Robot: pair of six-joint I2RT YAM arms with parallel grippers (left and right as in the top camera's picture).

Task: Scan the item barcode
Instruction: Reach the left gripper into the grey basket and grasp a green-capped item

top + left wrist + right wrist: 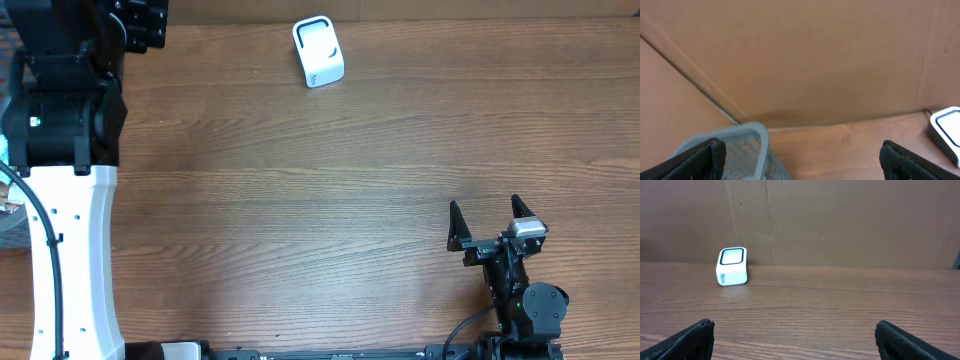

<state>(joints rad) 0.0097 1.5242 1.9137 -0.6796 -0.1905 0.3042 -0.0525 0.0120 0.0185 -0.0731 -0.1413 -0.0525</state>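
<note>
Underneath everything runs the broad brown wood-grain bench (pixel 300 220), bare over most of its width, with a plain brown cardboard wall (pixel 840 220) closing off its far edge. My white-and-black left arm (pixel 70 230) reaches up the left side of the bench toward the far corner, where a grey plastic mesh basket (pixel 747 137) sits against the cardboard, just below and in front of my left hand (pixel 801 145). That hand is spread wide and pinches nothing. The small white cube-shaped scanner (pixel 318 52) with a black-rimmed window stands near the far edge, around the middle, with its window tilted up and toward the near side. My right hand (pixel 485 205) waits low at the near right, well apart from the scanner, its fingers likewise spread with only air between them. Only parts of packaged items show in the basket; I cannot see into the basket well enough to say whether one bears a barcode, though I judge that likely. So I take this as the very start: nothing is picked yet. The next move calls for lowering my left hand over the basket, finding the item, closing on it without covering its barcode, then carrying it before the scanner's window.
</note>
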